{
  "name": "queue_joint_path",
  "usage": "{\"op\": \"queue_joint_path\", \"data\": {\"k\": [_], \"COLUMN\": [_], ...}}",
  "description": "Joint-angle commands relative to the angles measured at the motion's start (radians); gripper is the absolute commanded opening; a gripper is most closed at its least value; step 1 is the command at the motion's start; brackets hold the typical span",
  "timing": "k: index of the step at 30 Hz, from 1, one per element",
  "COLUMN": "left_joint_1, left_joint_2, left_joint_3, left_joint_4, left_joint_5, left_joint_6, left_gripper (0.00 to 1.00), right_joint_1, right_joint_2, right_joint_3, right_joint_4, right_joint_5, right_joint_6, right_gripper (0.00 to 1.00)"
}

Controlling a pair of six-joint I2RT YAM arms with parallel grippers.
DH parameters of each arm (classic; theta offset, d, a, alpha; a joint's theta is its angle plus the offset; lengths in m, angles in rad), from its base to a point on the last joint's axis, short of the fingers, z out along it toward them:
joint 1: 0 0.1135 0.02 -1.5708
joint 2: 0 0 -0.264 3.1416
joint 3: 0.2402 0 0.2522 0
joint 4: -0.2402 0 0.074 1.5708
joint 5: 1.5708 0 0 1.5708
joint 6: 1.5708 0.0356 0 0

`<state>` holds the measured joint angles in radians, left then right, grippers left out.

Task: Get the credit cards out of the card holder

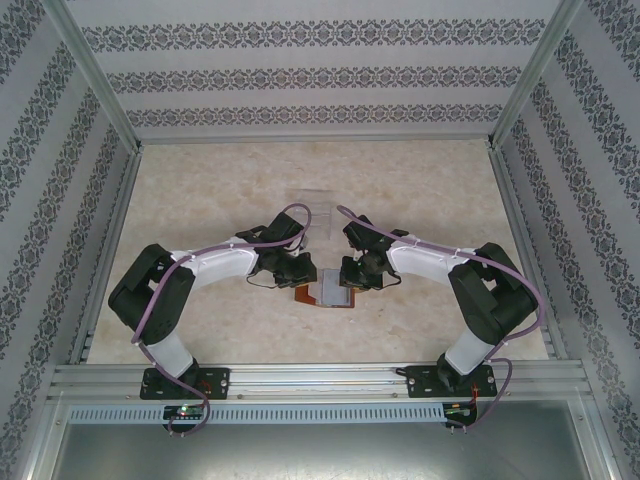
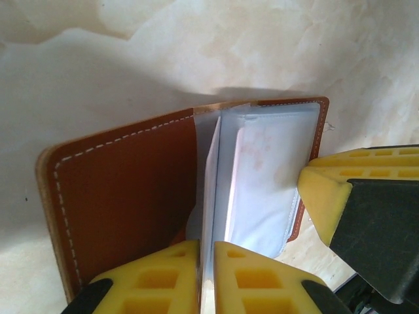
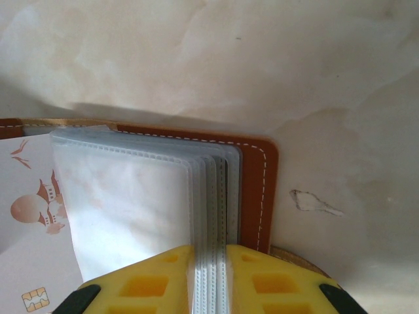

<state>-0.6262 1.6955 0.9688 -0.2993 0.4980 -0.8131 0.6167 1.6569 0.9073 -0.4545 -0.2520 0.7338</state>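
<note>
pinching a pale credit card (image 2: 211, 196) upright, my left gripper (image 2: 207, 261) is clamped at the fold of the card holder (image 2: 124, 190). the holder is smooth brown leather with white stitching and rounded corners, lying open on the marbled table (image 2: 196, 52). my right gripper (image 3: 209, 261) grips the layered sleeve stack (image 3: 206, 196) over the holder's other half. the pale credit card (image 3: 29, 216) with a gold chip stands up inside the holder. i cannot tell if a pocket covers it.

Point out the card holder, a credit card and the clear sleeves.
card holder (image 2: 124, 190), left wrist view, brown leather cover.
credit card (image 3: 29, 258), right wrist view, white face above its chip.
clear sleeves (image 3: 131, 196), right wrist view, front of the top sleeve.
</note>
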Motion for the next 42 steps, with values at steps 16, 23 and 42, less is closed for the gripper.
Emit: {"op": "queue_joint_path", "data": {"k": [16,23,42], "left_joint_1": [0.009,0.017,0.023], "left_joint_2": [-0.046,-0.041,-0.016], "left_joint_3": [0.107,0.195,0.473], "left_joint_4": [-0.192,-0.282,-0.451], "left_joint_5": [-0.116,-0.096,-0.157], "left_joint_6": [0.127,0.267,1.085], "left_gripper": [0.04,0.02,0.0], "right_joint_1": [-0.019,-0.046,-0.173], "right_joint_2": [-0.049,-0.103,-0.189], "right_joint_3": [0.031,0.058,0.113], "right_joint_4": [-0.097,-0.15,-0.255], "right_joint_5": [0.035,0.05,0.065], "right_joint_6": [-0.026,-0.051,-0.153], "right_gripper": [0.29,0.31,0.32]}}
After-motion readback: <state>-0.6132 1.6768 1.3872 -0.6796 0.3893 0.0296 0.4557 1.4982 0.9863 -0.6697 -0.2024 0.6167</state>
